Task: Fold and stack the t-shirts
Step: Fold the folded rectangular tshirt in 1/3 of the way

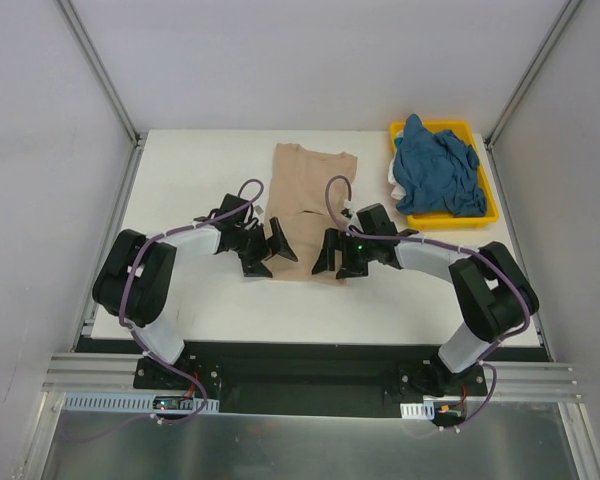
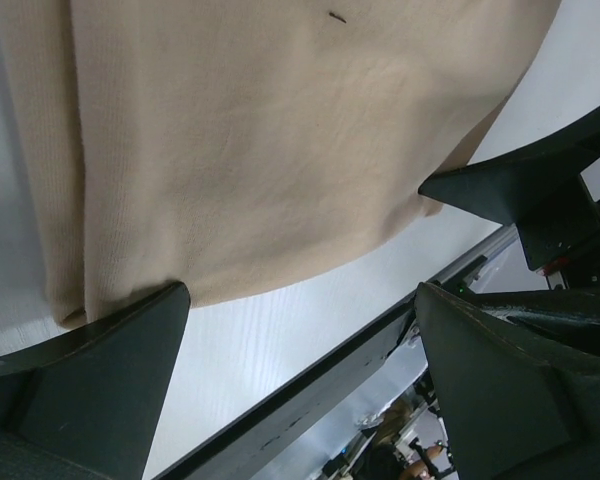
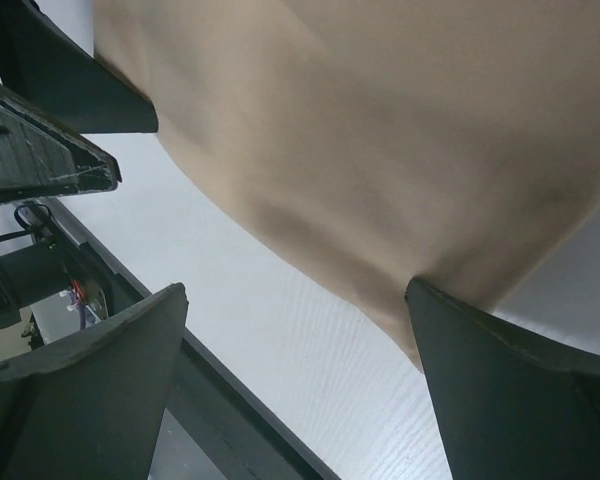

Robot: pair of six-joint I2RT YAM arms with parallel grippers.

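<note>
Plainly, the job is in its early part. The tan t-shirt (image 1: 310, 185) lies flat at the middle of the white bench (image 1: 190, 180), running from 12 o'clock down to 6 o'clock as a long, narrow strip. Its sides look already turned in lengthwise, though the top view is too small to be sure of that. The teal t-shirt (image 1: 435, 170) sits in a crumpled heap in the yellow tray (image 1: 450, 219) at about 2 o'clock on the bench, well apart from the tan one and not yet laid out.

The left tool (image 1: 268, 253) hangs at the tan shirt's 7 o'clock hem corner, its fingers spread wide and gripping nothing. The right tool (image 1: 338, 258) is at the 5 o'clock corner, likewise wide apart and empty. Each wrist view shows one finger just over the hem edge and the other over bare bench.

By my reckoning, what remains is most of the work: the crosswise fold of the tan shirt, then pulling out, spreading and folding the teal one, then stacking the two.
</note>
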